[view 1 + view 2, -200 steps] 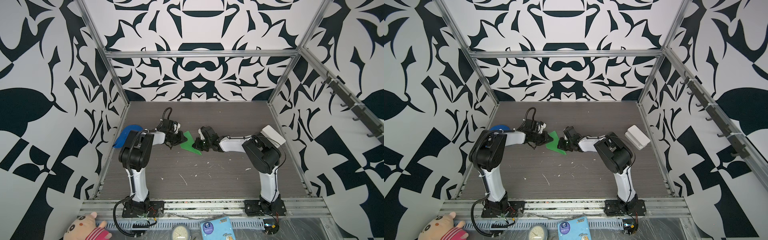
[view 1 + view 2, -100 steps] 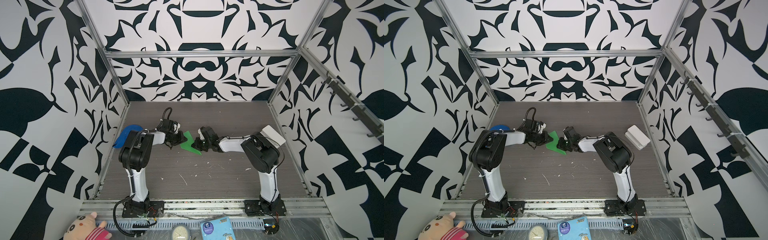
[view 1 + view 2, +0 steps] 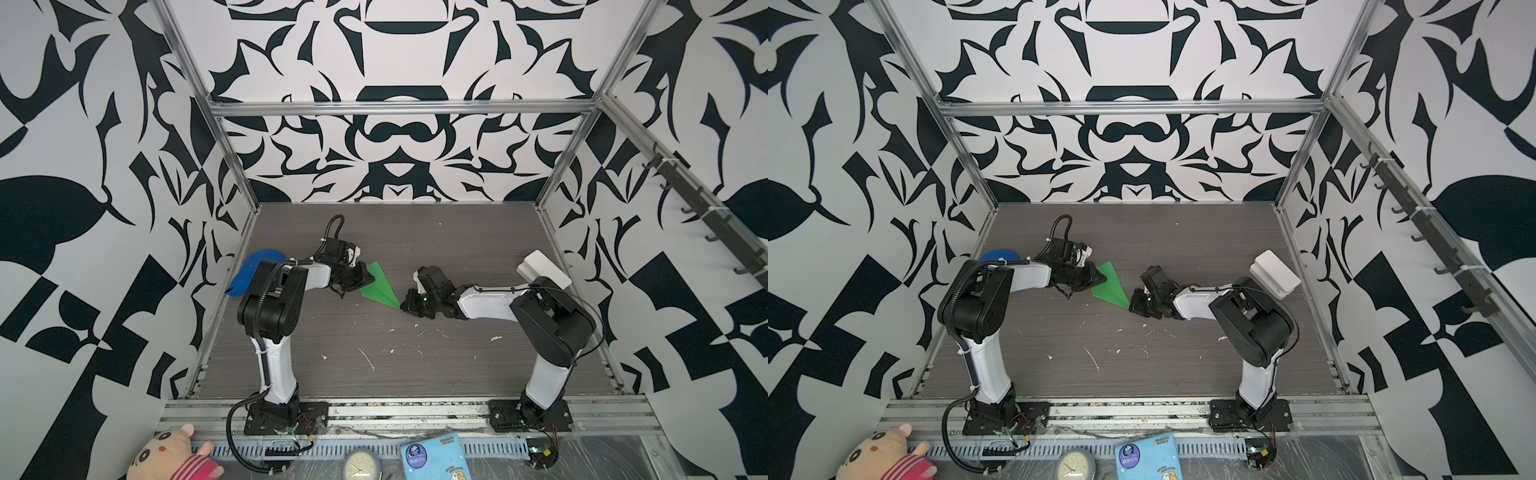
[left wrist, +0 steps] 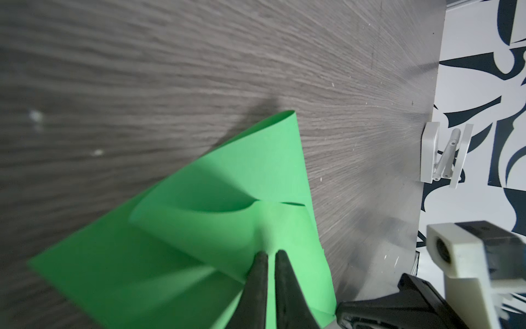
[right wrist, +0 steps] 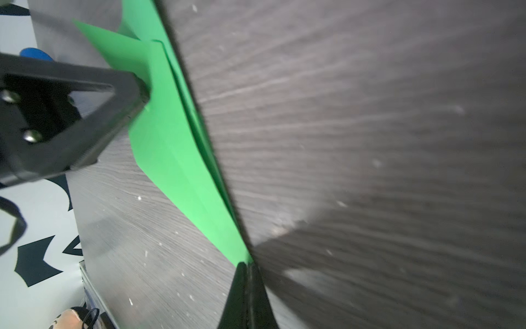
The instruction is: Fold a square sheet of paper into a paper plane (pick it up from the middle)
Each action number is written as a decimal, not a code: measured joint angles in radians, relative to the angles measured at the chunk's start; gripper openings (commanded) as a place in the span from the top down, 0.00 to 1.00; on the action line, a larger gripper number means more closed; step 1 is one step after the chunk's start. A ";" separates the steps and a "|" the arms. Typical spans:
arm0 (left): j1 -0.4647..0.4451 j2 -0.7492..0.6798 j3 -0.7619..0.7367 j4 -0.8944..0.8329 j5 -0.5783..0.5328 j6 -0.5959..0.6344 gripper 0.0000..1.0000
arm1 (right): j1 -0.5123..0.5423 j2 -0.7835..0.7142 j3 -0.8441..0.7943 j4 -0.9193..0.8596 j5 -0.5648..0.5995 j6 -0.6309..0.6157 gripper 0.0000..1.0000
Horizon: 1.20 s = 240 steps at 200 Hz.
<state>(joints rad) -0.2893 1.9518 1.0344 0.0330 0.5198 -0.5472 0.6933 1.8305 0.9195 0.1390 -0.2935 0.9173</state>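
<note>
The green paper plane [image 3: 380,286] [image 3: 1111,286] lies low over the dark table as a pointed, creased dart, held between both arms. My left gripper [image 3: 363,280] [image 3: 1096,277] is shut on its wide end. In the left wrist view its fingertips [image 4: 271,253] pinch a raised fold of the green paper [image 4: 227,199]. My right gripper [image 3: 405,303] [image 3: 1133,305] is shut on the pointed tip. The right wrist view shows its jaws [image 5: 246,265] closed together on the narrow end of the paper [image 5: 170,142].
A blue cloth cap [image 3: 251,270] [image 3: 998,254] lies by the left wall behind the left arm. A white folding stand sits at the right wall. White scraps [image 3: 368,357] dot the table front. A plush toy, clock and blue packet lie beyond the front rail.
My right gripper and its arm have drawn back a little to the right, ending at the paper's tip. The left gripper and the paper have stayed in place.
</note>
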 measured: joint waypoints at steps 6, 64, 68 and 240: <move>0.000 0.000 0.000 0.000 0.000 0.000 0.88 | 0.000 0.017 0.033 -0.002 -0.002 -0.003 1.00; 0.000 0.000 0.000 0.000 0.000 -0.004 0.88 | 0.002 0.216 0.294 0.014 -0.040 -0.010 1.00; 0.000 0.000 0.000 0.000 0.000 -0.004 0.88 | 0.002 0.227 0.303 0.013 -0.042 -0.010 1.00; -0.002 0.000 0.006 -0.012 -0.007 -0.006 0.88 | 0.003 0.111 0.077 0.066 -0.065 -0.001 1.00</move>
<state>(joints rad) -0.2913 1.9518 1.0409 0.0208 0.5125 -0.5537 0.6964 1.9419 0.9970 0.2050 -0.3588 0.9161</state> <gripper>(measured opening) 0.120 0.048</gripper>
